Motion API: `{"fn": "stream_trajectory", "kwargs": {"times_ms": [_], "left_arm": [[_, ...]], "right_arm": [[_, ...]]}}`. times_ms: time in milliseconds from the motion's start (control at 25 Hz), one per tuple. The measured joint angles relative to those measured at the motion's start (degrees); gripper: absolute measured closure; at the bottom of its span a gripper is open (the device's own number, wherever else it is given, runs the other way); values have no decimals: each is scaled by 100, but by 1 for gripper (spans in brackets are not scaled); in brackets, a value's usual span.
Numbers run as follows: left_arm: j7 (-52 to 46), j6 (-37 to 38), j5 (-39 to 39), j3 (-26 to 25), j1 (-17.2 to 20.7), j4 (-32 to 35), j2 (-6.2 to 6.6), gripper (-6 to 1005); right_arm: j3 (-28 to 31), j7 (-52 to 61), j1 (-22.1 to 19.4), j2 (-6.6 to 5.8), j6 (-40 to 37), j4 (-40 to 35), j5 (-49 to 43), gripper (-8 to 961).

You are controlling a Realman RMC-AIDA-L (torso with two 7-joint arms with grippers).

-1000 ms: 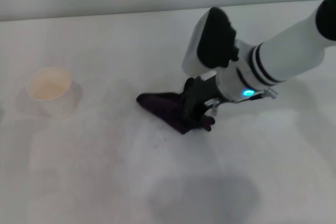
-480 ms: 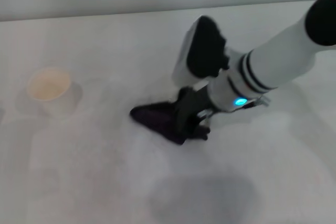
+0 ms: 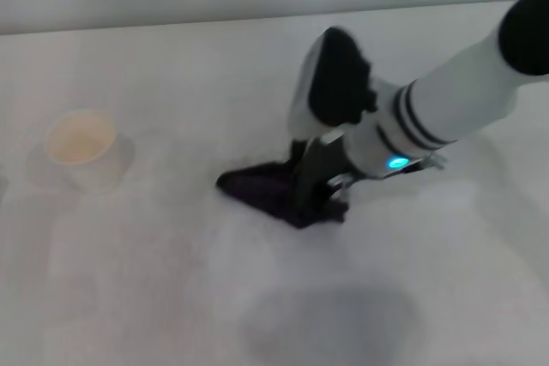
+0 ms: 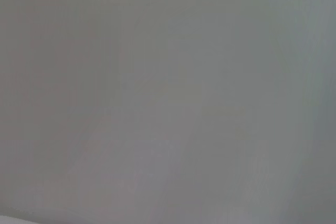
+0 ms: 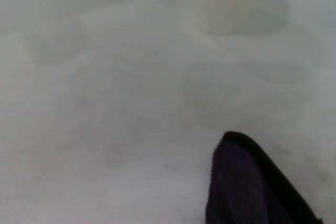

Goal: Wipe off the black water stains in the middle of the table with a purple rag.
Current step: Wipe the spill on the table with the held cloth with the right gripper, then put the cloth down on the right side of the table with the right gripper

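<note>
Right gripper (image 3: 310, 196) is down on the table (image 3: 171, 297) near the middle, pressing the purple rag (image 3: 262, 192) flat against the surface, fingers closed on the cloth's right end as far as the head view shows. The rag spreads out to the left from the fingers, lying flat on the white top. No black blot is visible anywhere; if it's there, the rag or gripper is covering it. A small cream-coloured cup (image 3: 80, 145) stands well apart to the left. The right wrist view catches one dark rag corner (image 5: 247, 182) and the cup (image 5: 228, 1) farther off. Left arm isn't in the head view at all.
</note>
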Motion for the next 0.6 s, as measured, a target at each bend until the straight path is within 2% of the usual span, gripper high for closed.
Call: {"fn": "stream_trajectory", "kwargs": {"times_ms": [280, 600], "left_arm": [[0, 56, -71, 0, -38, 0, 0, 109], [0, 70, -107, 0, -49, 1, 0, 108]], "right_arm": [[1204, 88, -390, -13, 186, -204, -891, 833], [1656, 47, -831, -24, 64, -786, -1188, 813]]}}
